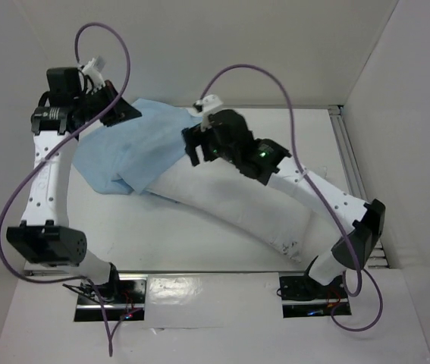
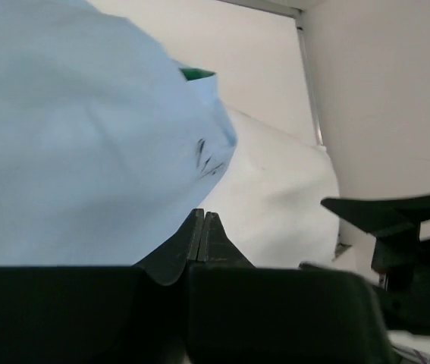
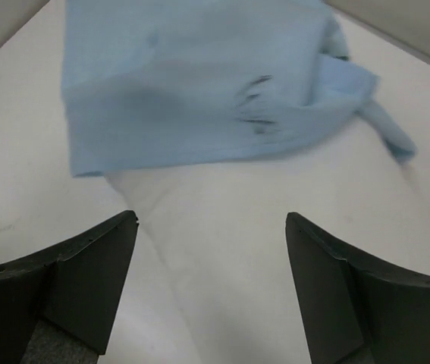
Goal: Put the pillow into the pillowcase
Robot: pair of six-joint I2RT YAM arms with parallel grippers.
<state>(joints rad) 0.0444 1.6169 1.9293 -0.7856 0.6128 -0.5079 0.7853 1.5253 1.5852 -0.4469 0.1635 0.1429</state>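
- One end of the pillow point(image 1: 252, 212) sits inside the pillowcase point(image 1: 123, 155); its long axis runs near-right to far-left across the counter point(image 1: 161, 243).
- Right gripper point(image 3: 211, 220) hovers wide open over the bare pillow, with the pillowcase mouth just ahead of it. I judge this the nearer arm for pushing.
- Left gripper point(image 2: 202, 227) is closed, holding nothing, above the pillowcase.

Around me: white table point(image 1: 161, 235), faintly glossy; plain white walls point(image 1: 275, 45) behind and right; metal rail point(image 1: 349, 161) along table's right edge.
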